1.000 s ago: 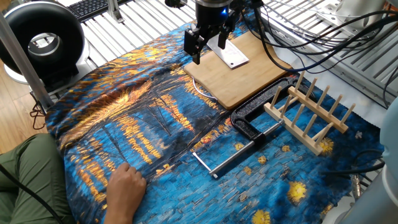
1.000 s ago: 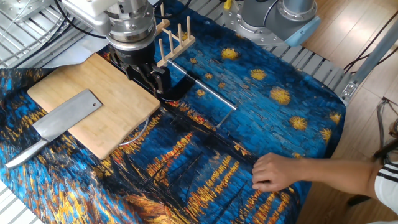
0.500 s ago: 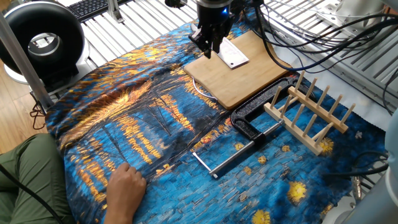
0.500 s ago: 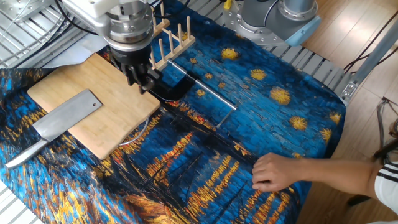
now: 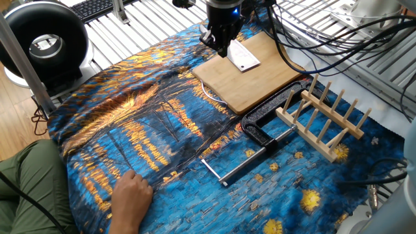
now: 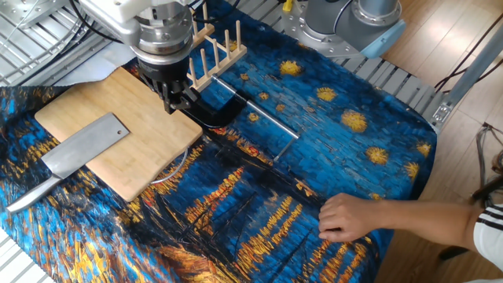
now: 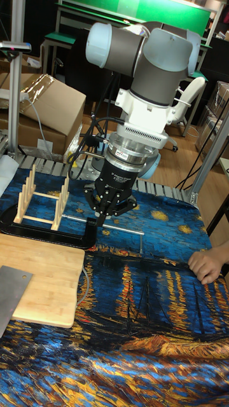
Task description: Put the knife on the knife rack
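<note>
The knife lies flat on the bamboo cutting board, its handle reaching off the board onto the cloth. In one fixed view only part of the knife's blade shows behind the arm, and the tall view catches the knife's corner at the left edge. The knife rack stands on the cloth beyond the board. My gripper hangs over the board's rack-side edge, apart from the knife, closed and holding nothing.
A black clamp with a long silver rod lies between board and rack. A person's hand rests on the painted cloth at the table's near side. Cables trail behind the arm. A cardboard box sits in the background.
The gripper has turned about its own axis, so its fingers now look narrow in one fixed view, and it has shifted slightly over the board. Knife, rack and hand are unmoved.
</note>
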